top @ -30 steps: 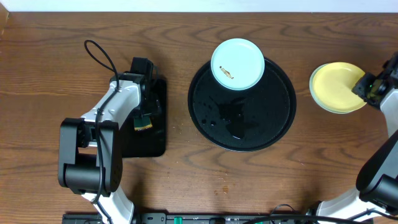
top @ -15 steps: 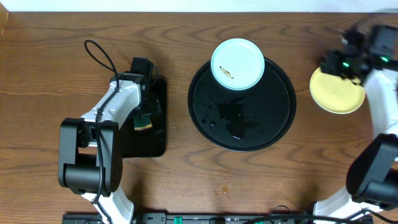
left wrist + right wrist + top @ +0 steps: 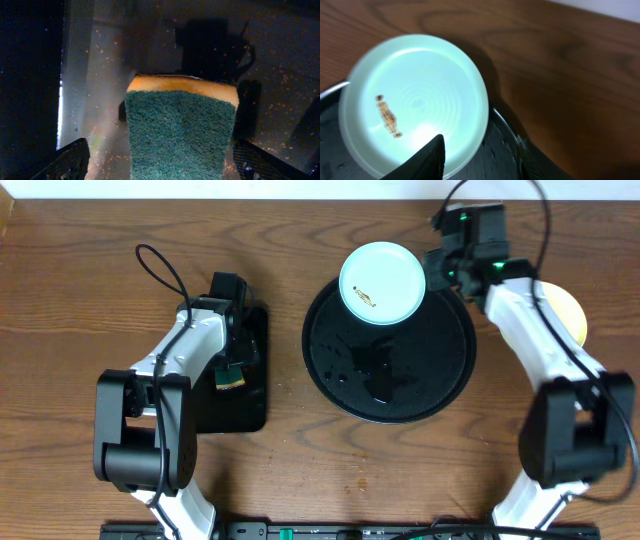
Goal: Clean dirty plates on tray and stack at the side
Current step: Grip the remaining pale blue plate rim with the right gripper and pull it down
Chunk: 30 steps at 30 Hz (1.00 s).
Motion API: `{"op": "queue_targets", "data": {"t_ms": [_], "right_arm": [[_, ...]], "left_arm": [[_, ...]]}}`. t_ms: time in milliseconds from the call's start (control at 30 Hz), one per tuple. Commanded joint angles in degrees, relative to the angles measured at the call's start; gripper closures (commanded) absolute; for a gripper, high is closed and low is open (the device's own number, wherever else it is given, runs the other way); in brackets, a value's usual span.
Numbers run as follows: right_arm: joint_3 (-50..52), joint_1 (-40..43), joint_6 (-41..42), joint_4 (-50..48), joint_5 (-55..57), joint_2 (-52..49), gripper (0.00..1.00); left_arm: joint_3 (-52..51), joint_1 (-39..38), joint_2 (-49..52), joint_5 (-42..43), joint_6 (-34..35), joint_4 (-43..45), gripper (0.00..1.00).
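While the left claw [image 3: 160, 152] sits wide open around a sponge [image 3: 180, 130] on the small black tray [image 3: 250, 405], the right claw [image 3: 480, 140] hangs half open over the edge of a blue plate [image 3: 381, 283]. That smeared plate rests on the far rim of the big round tray [image 3: 400, 395]. A yellow plate [image 3: 572, 315] lies on the worktop [image 3: 300, 480].

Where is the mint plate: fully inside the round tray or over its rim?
Over the rim. The plate overlaps the tray's far edge and juts past it.
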<state>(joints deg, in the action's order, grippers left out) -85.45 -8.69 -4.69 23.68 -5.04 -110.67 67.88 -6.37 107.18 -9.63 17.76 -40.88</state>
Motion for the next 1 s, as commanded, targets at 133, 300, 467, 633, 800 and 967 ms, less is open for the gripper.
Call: {"op": "queue_targets", "data": {"t_ms": [133, 300, 467, 633, 800, 967], "right_arm": [[-0.59, -0.61, 0.13, -5.29, 2.23, -10.16, 0.63], [-0.59, -0.61, 1.86, -4.81, 2.21, -12.35, 0.92], [-0.61, -0.79, 5.75, -2.99, 1.77, -8.22, 0.99], [-0.61, -0.76, 15.47, 8.26, 1.79, -0.83, 0.99], [-0.57, -0.76, 29.05, 22.4, 1.73, 2.03, 0.99], [3.39, -1.46, 39.26, 27.67, 1.77, 1.9, 0.99]], "left_arm": [[-0.37, 0.31, 0.15, -1.14, -0.5, -0.2, 0.08], [-0.37, 0.31, 0.15, -1.14, -0.5, -0.2, 0.09], [-0.37, 0.31, 0.15, -1.14, -0.5, -0.2, 0.09], [-0.37, 0.31, 0.15, -1.14, -0.5, -0.2, 0.09], [-0.37, 0.31, 0.15, -1.14, -0.5, -0.2, 0.08], [-0.37, 0.31, 0.15, -1.14, -0.5, -0.2, 0.09]]}}
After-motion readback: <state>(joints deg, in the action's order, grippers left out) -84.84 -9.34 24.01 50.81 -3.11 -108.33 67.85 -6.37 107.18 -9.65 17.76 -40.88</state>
